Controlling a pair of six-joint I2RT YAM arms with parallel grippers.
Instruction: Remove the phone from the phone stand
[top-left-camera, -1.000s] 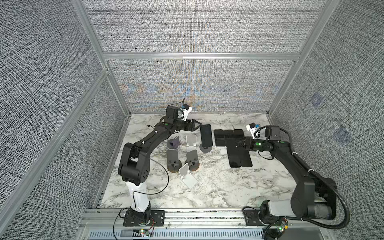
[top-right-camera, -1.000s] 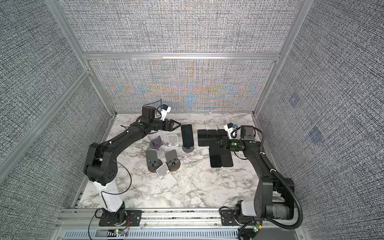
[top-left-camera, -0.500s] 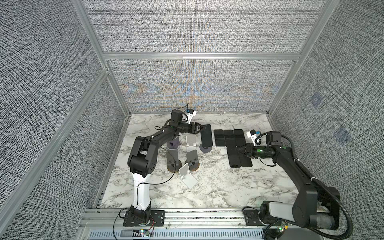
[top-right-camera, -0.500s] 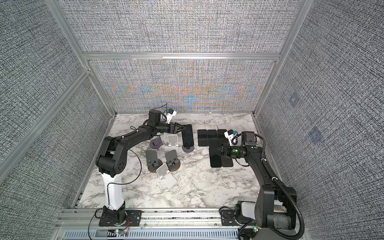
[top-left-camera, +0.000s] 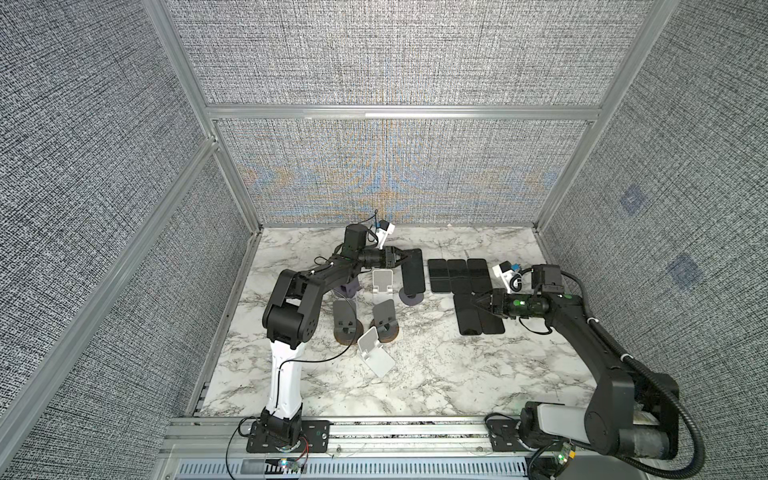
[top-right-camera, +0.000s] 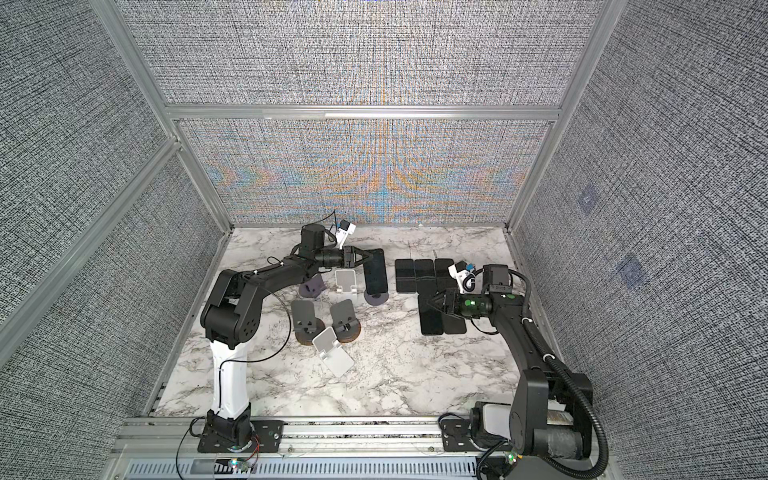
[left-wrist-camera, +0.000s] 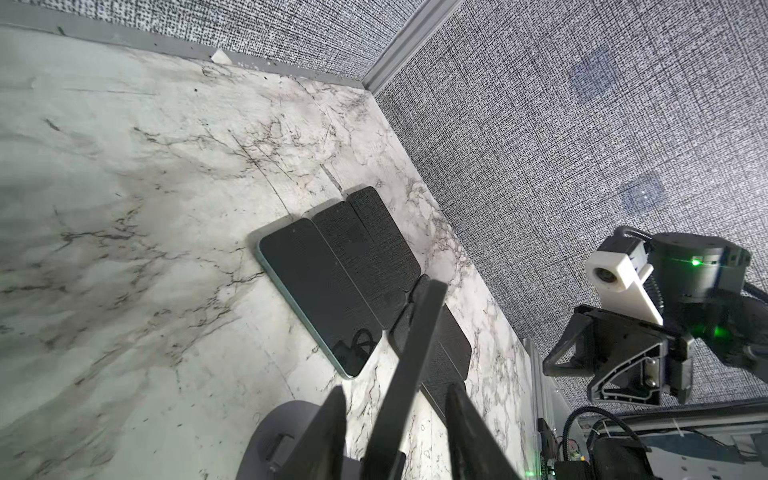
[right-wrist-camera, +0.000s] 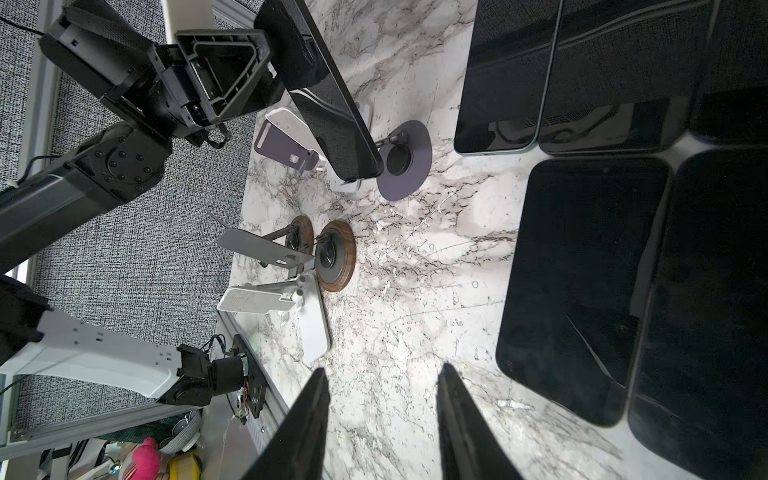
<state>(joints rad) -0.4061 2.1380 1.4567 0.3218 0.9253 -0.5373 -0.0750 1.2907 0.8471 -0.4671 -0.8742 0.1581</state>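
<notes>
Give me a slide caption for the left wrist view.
Left tool straddles the edge-on black rectangular phone on its round grey stand.

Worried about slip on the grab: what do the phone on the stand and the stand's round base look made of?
The phone: glossy black face, likely glass, since it mirrors its surroundings. The round base: matte grey-purple, metal or plastic, unclear which; no glare.

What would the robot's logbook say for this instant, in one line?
phone: on stand, not lifted | left gripper: open, astride phone's top edge | right gripper: open, empty, over flat phones
</notes>
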